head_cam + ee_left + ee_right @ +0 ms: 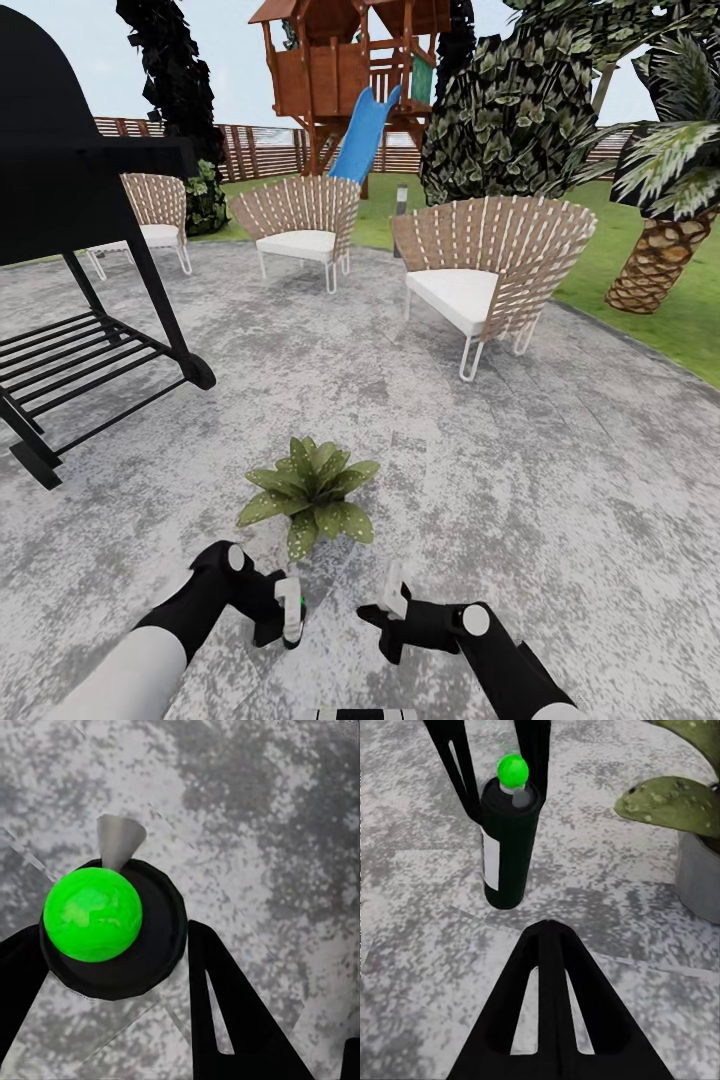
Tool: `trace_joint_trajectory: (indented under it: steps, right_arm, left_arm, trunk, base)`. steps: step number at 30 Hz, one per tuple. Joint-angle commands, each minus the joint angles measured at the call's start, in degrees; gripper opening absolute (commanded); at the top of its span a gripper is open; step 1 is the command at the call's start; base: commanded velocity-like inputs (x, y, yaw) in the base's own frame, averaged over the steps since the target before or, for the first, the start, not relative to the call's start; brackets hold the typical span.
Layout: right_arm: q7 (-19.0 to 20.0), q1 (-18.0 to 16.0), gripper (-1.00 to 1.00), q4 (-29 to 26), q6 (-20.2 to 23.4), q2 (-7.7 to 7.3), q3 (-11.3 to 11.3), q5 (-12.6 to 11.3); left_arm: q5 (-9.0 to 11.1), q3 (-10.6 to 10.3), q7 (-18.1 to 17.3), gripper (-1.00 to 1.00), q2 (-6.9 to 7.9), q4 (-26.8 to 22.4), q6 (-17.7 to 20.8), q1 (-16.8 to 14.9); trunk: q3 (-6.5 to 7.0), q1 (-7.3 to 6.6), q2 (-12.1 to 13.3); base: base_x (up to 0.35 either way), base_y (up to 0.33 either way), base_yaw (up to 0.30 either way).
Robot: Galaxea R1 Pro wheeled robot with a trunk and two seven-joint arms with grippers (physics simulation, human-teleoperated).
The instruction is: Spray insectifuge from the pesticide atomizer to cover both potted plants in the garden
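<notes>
dark atomizer (510, 844) green-topped, speckled green plant (312, 492)

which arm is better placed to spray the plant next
Left. Its fingers already clamp the pesticide atomizer, green top up, close to the potted plant. The right gripper looks empty and only faces the bottle.

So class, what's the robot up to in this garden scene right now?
The robot stands on grey paving facing a potted plant. Its left gripper holds the pesticide atomizer, a dark bottle with a white band and a green-lit top, jaws closed on it. The right gripper hangs alongside with nothing in it. The bottle is close to the plant's leaves, so spraying looks about to start or under way.
</notes>
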Motion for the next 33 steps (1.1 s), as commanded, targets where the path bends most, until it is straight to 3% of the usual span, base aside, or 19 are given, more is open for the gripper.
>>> trace_joint_trajectory:
  steps: [1, 6, 21, 33]
  right_arm:
    - [0.03, -0.04, -1.0, -0.09, -0.31, 0.25, 0.29, 0.52]
    - [0.03, -0.29, -1.0, -0.11, -0.31, 0.41, 3.87, 0.51]
    - [0.01, -0.42, -1.0, -0.19, -0.31, 0.33, 4.16, 0.58]
    - [-0.04, -0.42, -1.0, -0.19, -0.31, 0.32, 4.16, 0.6]
  left_arm:
    - [-0.27, -0.04, -0.17, -1.0, -0.37, -0.09, -0.02, 0.03]
    - [-0.28, -0.15, -0.22, -1.0, -1.33, -0.03, -0.12, 0.11]
    - [-0.08, -0.39, -0.91, -1.0, -1.53, 3.28, -7.06, 0.17]
    - [1.02, 0.08, -0.94, -1.0, -2.22, 5.52, -8.99, 0.17]
  trunk:
    - [-0.05, -0.01, -0.02]
    - [-0.05, -0.01, -0.02]
    - [-0.05, -0.01, -0.02]
    - [-0.05, -0.01, -0.02]
  base:
    - [0.0, 0.0, 0.0]
    - [0.0, 0.0, 0.0]
    - [0.0, 0.0, 0.0]
    - [0.0, 0.0, 0.0]
